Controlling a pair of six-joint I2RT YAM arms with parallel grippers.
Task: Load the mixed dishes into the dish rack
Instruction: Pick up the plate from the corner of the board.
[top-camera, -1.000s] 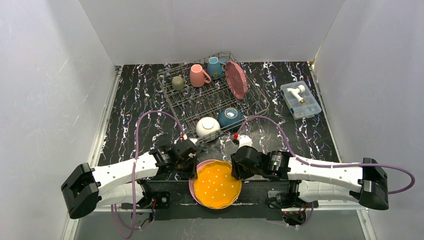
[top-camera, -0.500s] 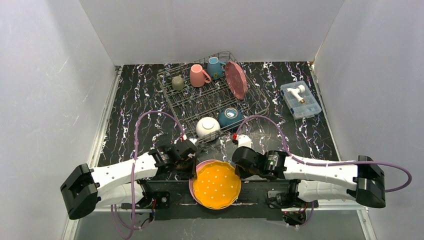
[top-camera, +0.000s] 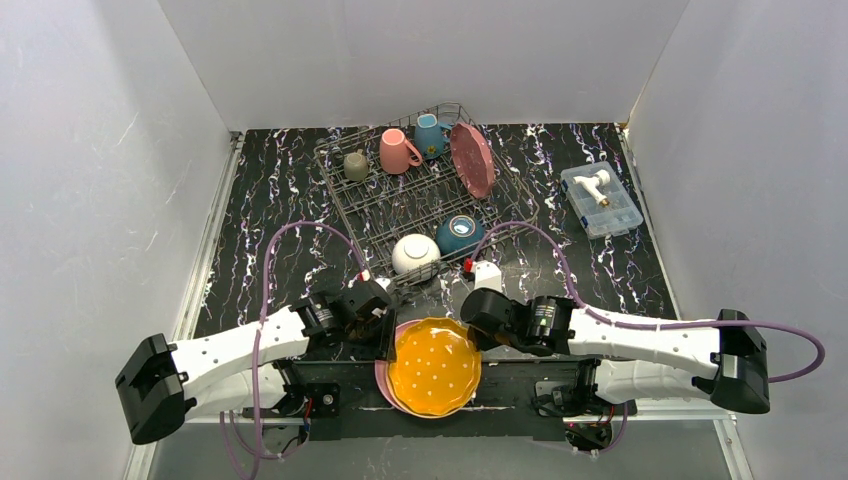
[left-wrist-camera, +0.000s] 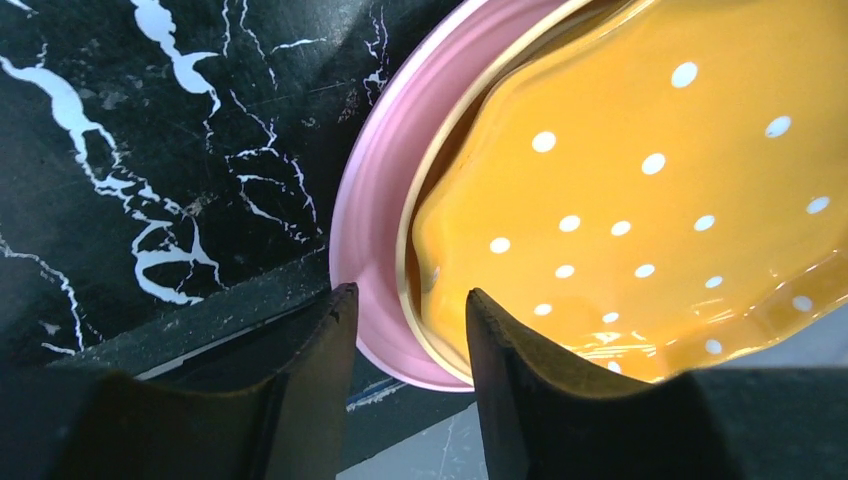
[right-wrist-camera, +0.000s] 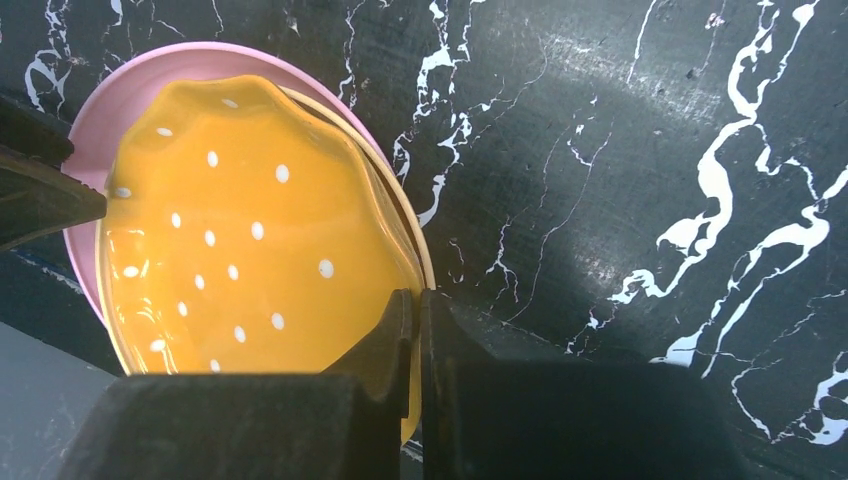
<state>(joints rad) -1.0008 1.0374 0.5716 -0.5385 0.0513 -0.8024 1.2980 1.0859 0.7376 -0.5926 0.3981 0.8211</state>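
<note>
One orange plate (top-camera: 433, 366) is pinched at its right rim by the right pincer (right-wrist-camera: 414, 300); the left pincer (left-wrist-camera: 405, 295) is held spread at its left rim.

Glossy orange plate (top-camera: 433, 365); metal-wire rack (top-camera: 400, 205)

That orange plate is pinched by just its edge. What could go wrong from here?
1. The right tool grips only the rim of the orange plate, so it may slip or swing when lifted.
2. The left tool stands open at the pink plate's rim and might snag it.
3. The stack sits at the table's near edge; a nudge could push it off.
</note>
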